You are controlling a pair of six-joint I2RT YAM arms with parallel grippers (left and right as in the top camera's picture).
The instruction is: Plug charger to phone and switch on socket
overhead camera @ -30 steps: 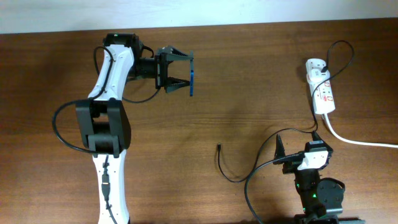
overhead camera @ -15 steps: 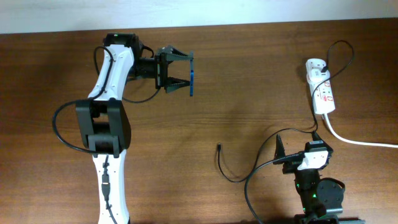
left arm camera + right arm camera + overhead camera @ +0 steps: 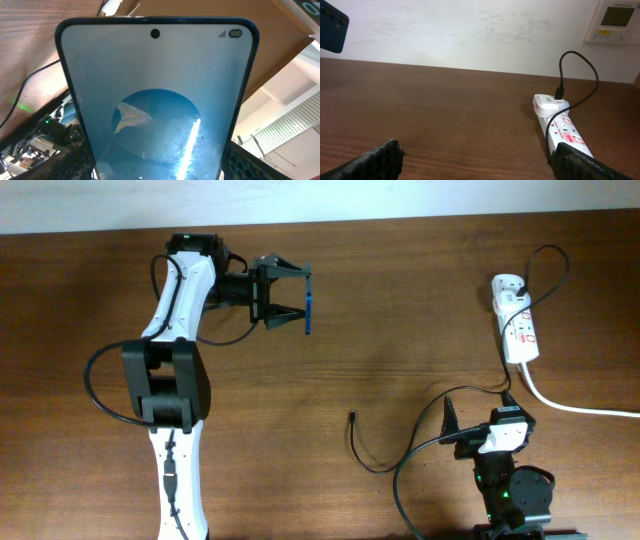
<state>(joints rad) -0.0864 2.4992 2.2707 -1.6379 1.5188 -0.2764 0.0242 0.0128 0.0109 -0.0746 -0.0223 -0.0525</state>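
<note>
My left gripper [image 3: 290, 296] is shut on the phone [image 3: 308, 300] and holds it on edge above the table near the middle, toward the back. In the left wrist view the phone's light blue screen [image 3: 155, 95] fills the frame between my fingers [image 3: 156, 172]. The charger's small black plug tip [image 3: 352, 417] lies loose on the table, and its thin cable [image 3: 372, 463] curves back to the white adapter [image 3: 503, 284] on the socket [image 3: 520, 330]. My right gripper [image 3: 495, 416] is open and empty near the front edge. In the right wrist view the socket [image 3: 566, 134] is beyond its right finger's tip.
The thick white cord [image 3: 575, 406] runs from the socket to the right edge. The right arm's own black cables [image 3: 420, 450] loop beside its base. A white wall [image 3: 470, 30] stands behind the table, and the phone's dark back [image 3: 331, 20] shows at the upper left.
</note>
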